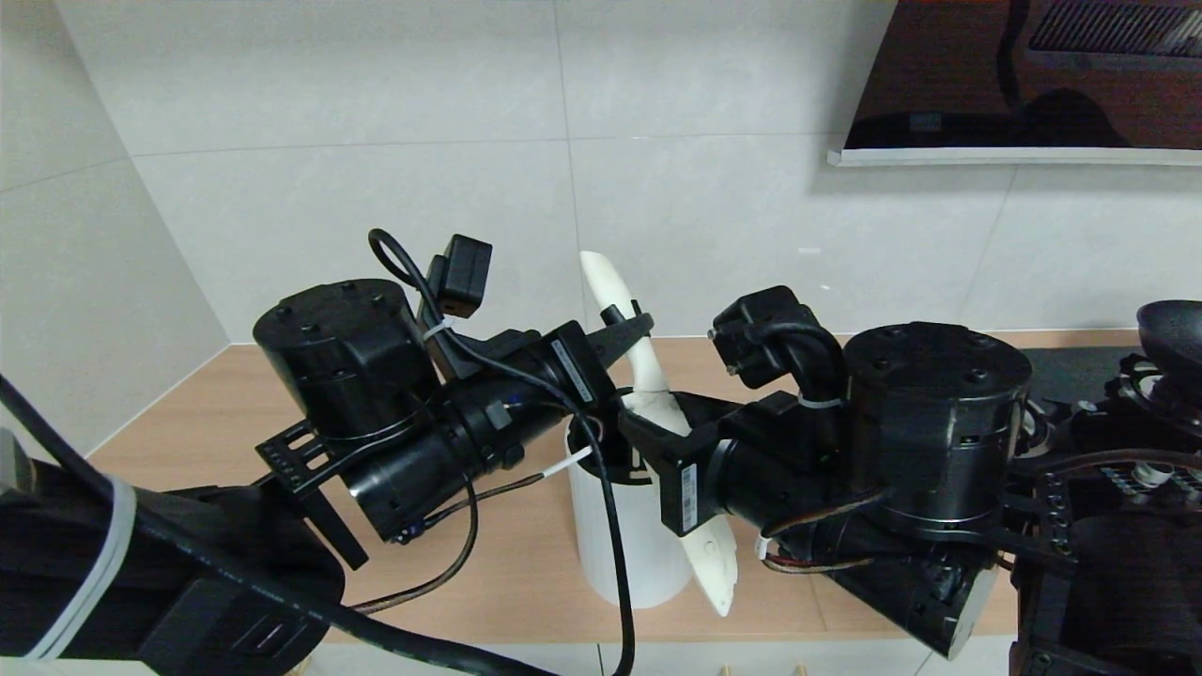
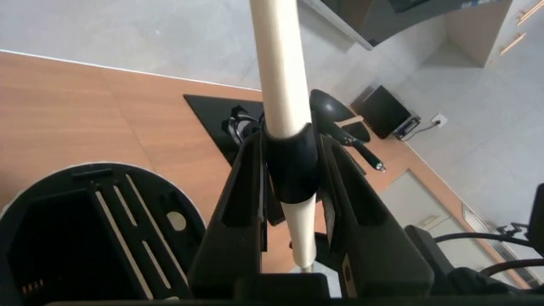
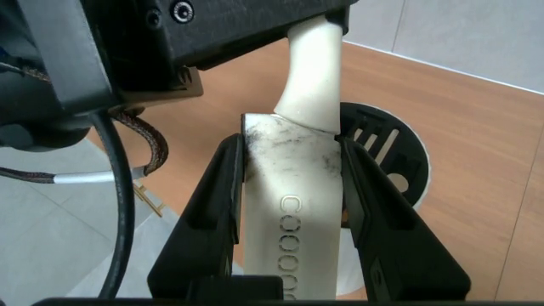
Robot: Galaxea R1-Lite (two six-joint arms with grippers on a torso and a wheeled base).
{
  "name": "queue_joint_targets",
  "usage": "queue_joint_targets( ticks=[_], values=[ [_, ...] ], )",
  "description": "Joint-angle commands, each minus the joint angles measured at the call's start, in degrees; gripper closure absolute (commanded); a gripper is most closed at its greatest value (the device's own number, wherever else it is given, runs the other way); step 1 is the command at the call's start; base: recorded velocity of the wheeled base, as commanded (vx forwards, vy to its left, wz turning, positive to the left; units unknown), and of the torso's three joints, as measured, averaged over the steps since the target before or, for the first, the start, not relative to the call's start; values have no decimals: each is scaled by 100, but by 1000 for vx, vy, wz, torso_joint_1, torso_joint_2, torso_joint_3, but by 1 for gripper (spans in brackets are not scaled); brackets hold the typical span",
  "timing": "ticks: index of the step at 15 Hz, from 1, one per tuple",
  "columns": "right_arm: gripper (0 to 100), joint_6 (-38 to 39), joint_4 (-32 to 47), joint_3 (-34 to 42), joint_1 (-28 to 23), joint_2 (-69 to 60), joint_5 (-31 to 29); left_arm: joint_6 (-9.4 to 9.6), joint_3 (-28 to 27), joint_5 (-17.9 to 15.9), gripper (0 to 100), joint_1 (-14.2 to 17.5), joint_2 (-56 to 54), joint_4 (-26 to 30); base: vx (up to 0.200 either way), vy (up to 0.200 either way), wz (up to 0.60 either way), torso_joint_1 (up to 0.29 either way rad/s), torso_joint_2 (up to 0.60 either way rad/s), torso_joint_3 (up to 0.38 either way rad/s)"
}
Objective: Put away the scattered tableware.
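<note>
A white knife stands tilted above a white cylindrical utensil holder (image 1: 624,540) with a black divided insert (image 2: 85,229). My left gripper (image 1: 627,330) is shut on its narrow handle (image 2: 279,76); a black band sits between the fingers (image 2: 242,195). My right gripper (image 1: 671,418) is shut on the wider, scuffed blade (image 3: 293,191), lower down. The blade's tip (image 1: 718,587) hangs in front of the holder, outside it. The holder's opening (image 3: 387,149) lies just behind the blade.
The holder stands on a wooden counter (image 1: 507,554) near its front edge. A black hob (image 1: 1071,371) at the right carries dark cookware, among it a black pan (image 1: 1169,329). A tiled wall rises behind the counter.
</note>
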Motion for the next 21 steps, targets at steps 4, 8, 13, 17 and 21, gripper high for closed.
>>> queue_joint_targets(
  ticks=[4,8,13,17,21],
  values=[
    [0,8,-9,1,4,-13,-1,-236,50,-142,100,-5,-102,-18,0,0,0,0,0,0],
    [0,69,-9,9,4,-22,-1,-244,41,-151,100,-5,-155,-9,0,0,0,0,0,0],
    [0,78,70,361,-479,-901,104,-192,-126,-125,100,162,-691,439,0,0,0,0,0,0],
    [0,254,844,422,-1780,-1657,798,661,-1181,200,100,382,-1465,2346,0,0,0,0,0,0],
    [0,606,949,633,-2096,-1560,860,1540,-1418,1018,100,391,-1746,2962,0,0,0,0,0,0]
  ],
)
